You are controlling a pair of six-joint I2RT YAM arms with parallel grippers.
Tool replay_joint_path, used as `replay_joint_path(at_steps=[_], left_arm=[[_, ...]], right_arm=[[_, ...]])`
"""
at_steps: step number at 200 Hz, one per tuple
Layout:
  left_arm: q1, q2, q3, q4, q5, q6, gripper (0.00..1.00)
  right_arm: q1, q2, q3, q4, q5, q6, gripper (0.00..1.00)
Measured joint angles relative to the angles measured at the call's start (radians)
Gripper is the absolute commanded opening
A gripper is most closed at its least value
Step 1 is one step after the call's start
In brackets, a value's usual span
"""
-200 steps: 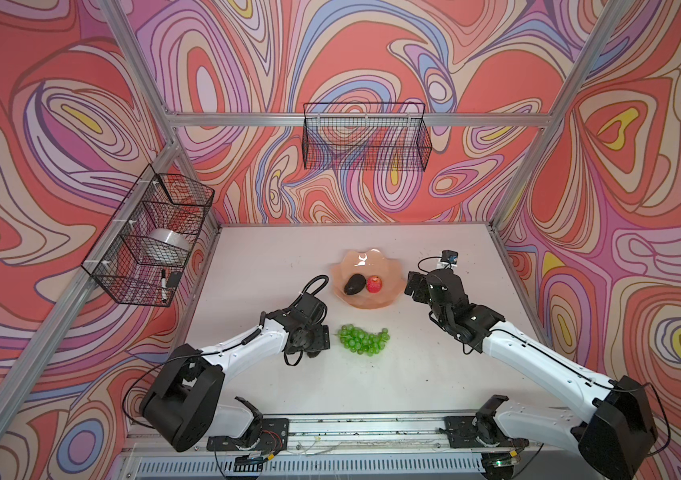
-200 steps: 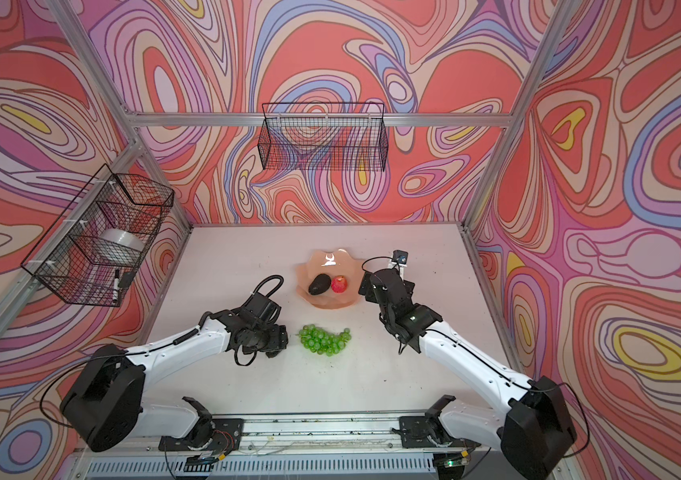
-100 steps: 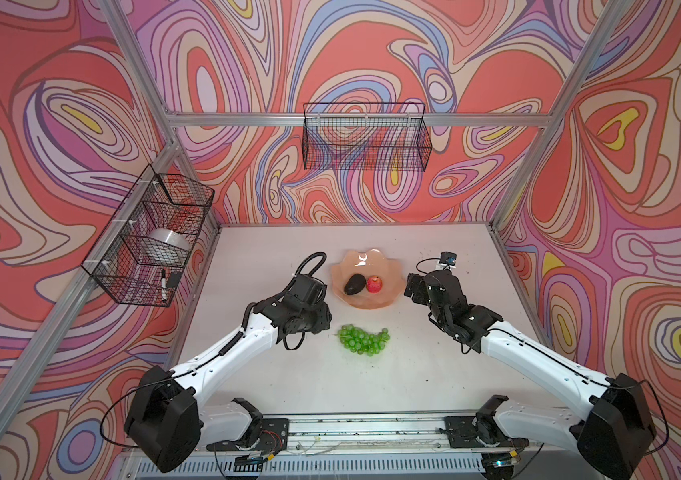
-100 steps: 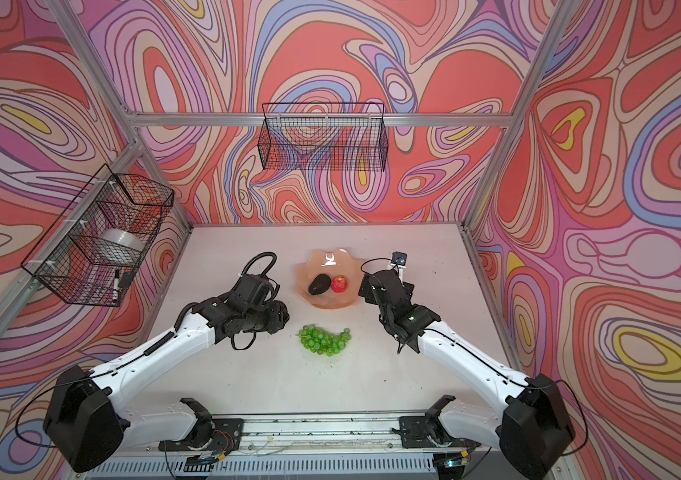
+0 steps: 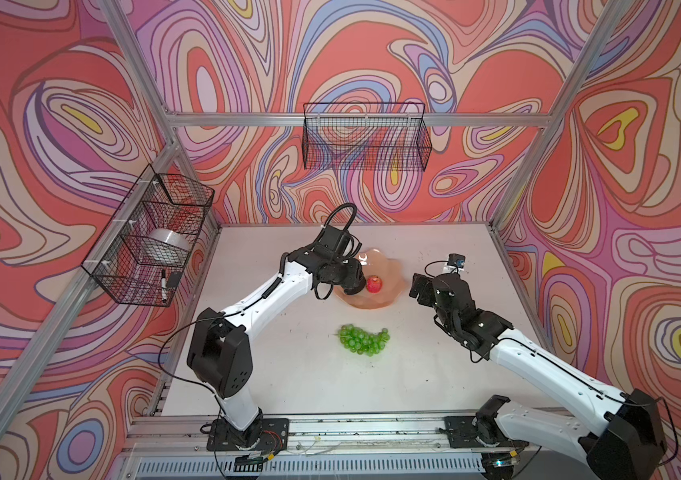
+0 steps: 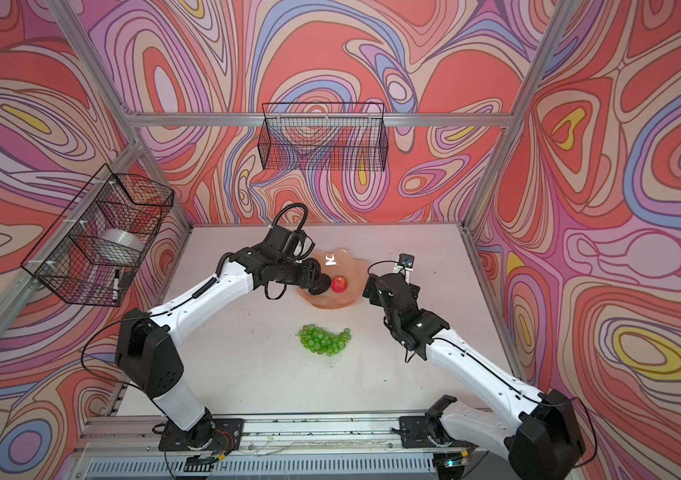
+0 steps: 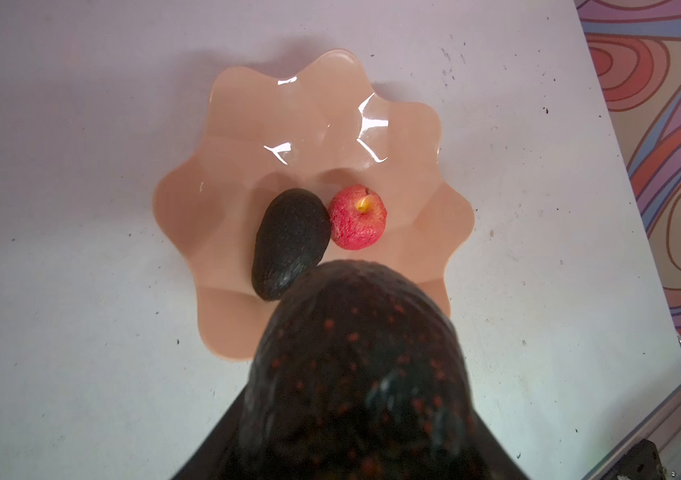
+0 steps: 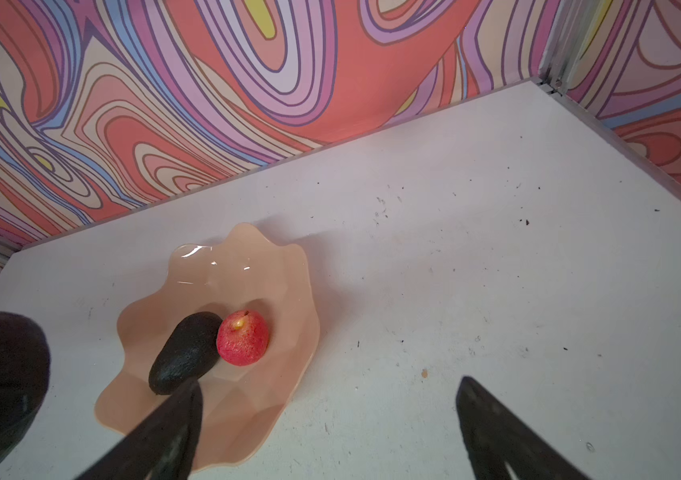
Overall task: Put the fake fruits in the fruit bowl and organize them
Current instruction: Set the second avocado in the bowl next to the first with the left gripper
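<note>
left gripper clenched on a dark brown-black pear-shaped avocado, hanging at the rim of the wide peach-orange scalloped bowl.
inside, a second dark avocado touches a small red fruit; better to carry on over the bare glossy side and let go low, lest it roll. bunch of glossy green grapes lies on the white table; right gripper gapes empty nearby.
</note>
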Motion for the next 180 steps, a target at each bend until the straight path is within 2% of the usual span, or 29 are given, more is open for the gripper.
replay_joint_path(at_steps=[76, 180], left_arm=[[-0.039, 0.256, 0.17, -0.031, 0.026, 0.042, 0.52], [-0.079, 0.434, 0.314, -0.062, -0.018, 0.078, 0.56]], right_arm=[[0.0, -0.005, -0.01, -0.01, 0.016, 0.0, 0.98], [0.0, 0.009, -0.01, -0.01, 0.026, -0.015, 0.98]])
